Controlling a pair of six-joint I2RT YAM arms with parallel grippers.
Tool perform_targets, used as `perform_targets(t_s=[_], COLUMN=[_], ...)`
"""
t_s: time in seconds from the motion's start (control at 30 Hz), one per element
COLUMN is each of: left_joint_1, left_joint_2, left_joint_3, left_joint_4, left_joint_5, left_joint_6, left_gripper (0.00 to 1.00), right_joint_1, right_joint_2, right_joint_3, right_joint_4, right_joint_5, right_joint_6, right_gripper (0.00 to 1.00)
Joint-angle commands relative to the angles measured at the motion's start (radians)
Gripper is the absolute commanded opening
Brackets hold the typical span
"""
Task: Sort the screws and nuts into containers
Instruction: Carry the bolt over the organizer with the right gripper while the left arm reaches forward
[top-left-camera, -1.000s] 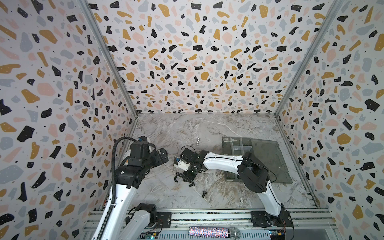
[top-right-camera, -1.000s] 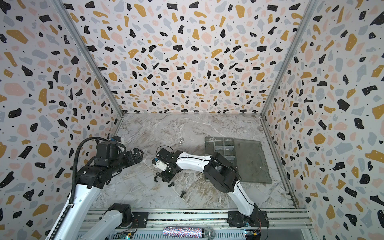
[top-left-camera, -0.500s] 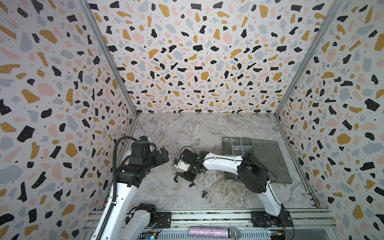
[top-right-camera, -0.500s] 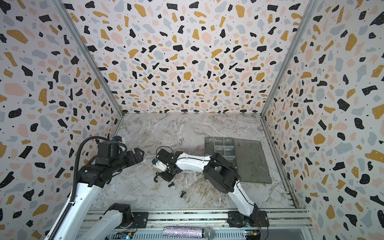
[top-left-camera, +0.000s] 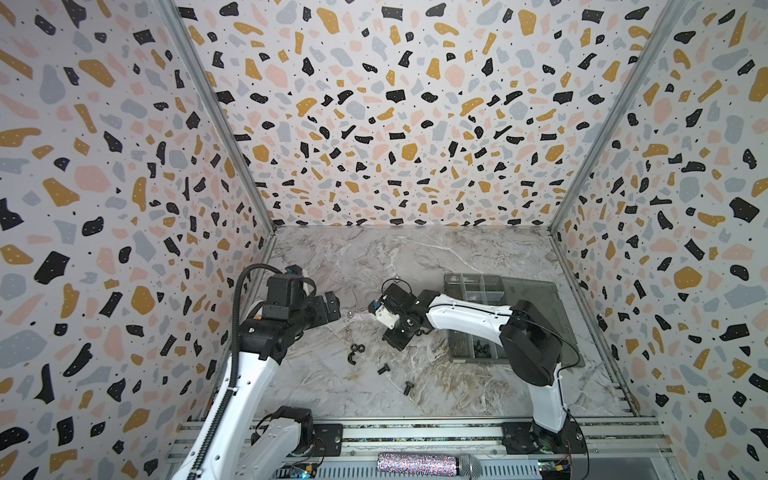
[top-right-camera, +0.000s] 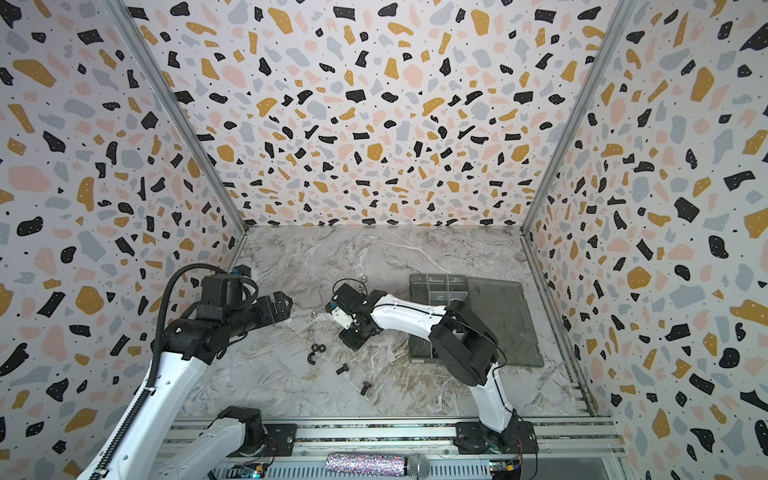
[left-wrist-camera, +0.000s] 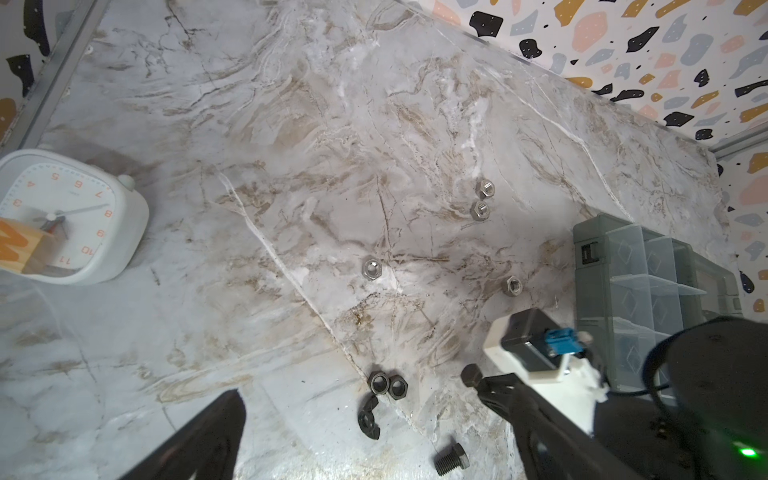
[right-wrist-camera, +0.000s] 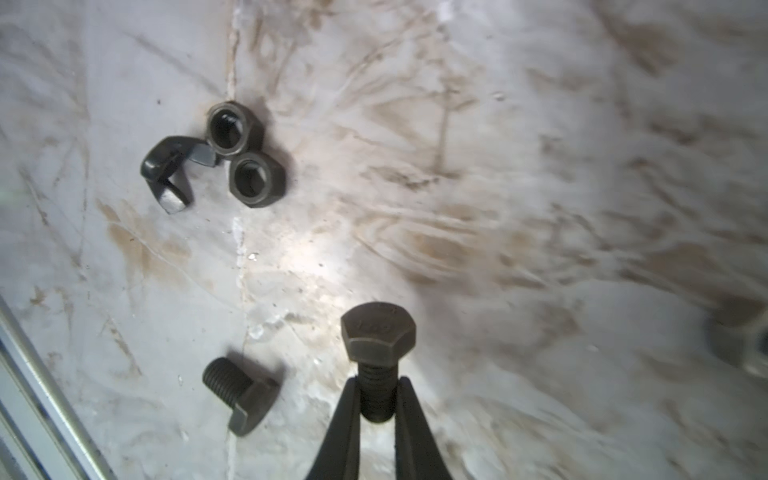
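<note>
My right gripper (right-wrist-camera: 377, 395) is shut on the threaded shank of a black hex-head screw (right-wrist-camera: 377, 336), held just above the marble; both top views show this gripper (top-left-camera: 397, 338) (top-right-camera: 351, 340) left of the containers (top-left-camera: 473, 286) (top-right-camera: 436, 286). A second screw (right-wrist-camera: 241, 395) lies beside it, and another lies nearer the front (top-left-camera: 408, 388). Two black hex nuts (right-wrist-camera: 241, 153) touch a black wing nut (right-wrist-camera: 168, 172). Several silver nuts (left-wrist-camera: 372, 268) are scattered farther back. My left gripper (top-left-camera: 328, 309) (left-wrist-camera: 380, 415) hovers open and empty at the left.
The organiser's open lid (top-left-camera: 536, 307) lies flat to the right of its compartments. A white alarm clock (left-wrist-camera: 83, 232) with a wooden block (left-wrist-camera: 20, 249) on it shows clearly only in the left wrist view. Patterned walls close in three sides.
My right gripper has closed on the screw and drawn back a little toward the organiser with it. The left arm has barely shifted.
</note>
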Motion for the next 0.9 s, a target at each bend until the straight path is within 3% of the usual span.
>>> perform_targets(t_s=[0.0, 0.2, 0.57, 0.73, 0.87], left_joint_1=[-0.007, -0.064, -0.288, -0.456, -0.546], left_joint_2=[0.021, 0.092, 0.246, 0.346, 0.437], left_joint_3=[0.03, 0.052, 0.158, 0.225, 0.279], left_joint_4=[0.075, 0.18, 0.223, 0.209, 0.208], left_joint_5=[0.051, 0.104, -0.004, -0.117, -0.142], left_joint_6=[0.028, -0.008, 0.006, 0.057, 0.088], left_gripper=[1.0, 1.0, 1.0, 1.0, 0.99], right_joint_1=[-0.03, -0.102, -0.216, -0.331, -0.433], right_joint_2=[-0.111, -0.214, -0.344, -0.425, -0.478], right_joint_3=[-0.029, -0.083, -0.167, -0.227, -0.271], right_joint_4=[-0.049, -0.085, -0.115, -0.141, -0.158], right_joint_5=[0.043, 0.084, 0.113, 0.133, 0.151], right_joint_6=[0.018, 0.028, 0.035, 0.039, 0.049], right_gripper=[0.08, 0.08, 0.08, 0.08, 0.08])
